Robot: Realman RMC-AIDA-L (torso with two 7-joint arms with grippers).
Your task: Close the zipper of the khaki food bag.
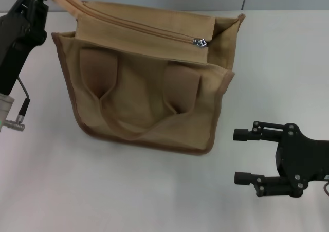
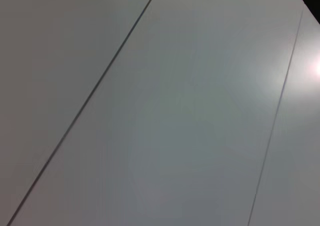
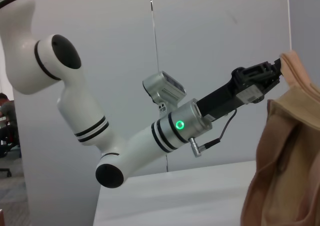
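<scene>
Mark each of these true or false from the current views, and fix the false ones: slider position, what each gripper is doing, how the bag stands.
1. The slider sits near the bag's right end. True.
2. The right gripper is shut on the slider. False: it is open, apart from the bag, low over the table.
3. The left gripper holds the bag's strap end at the left corner. True.
4. The bag lies flat on its side. False: it stands upright, handles hanging down its front.
</scene>
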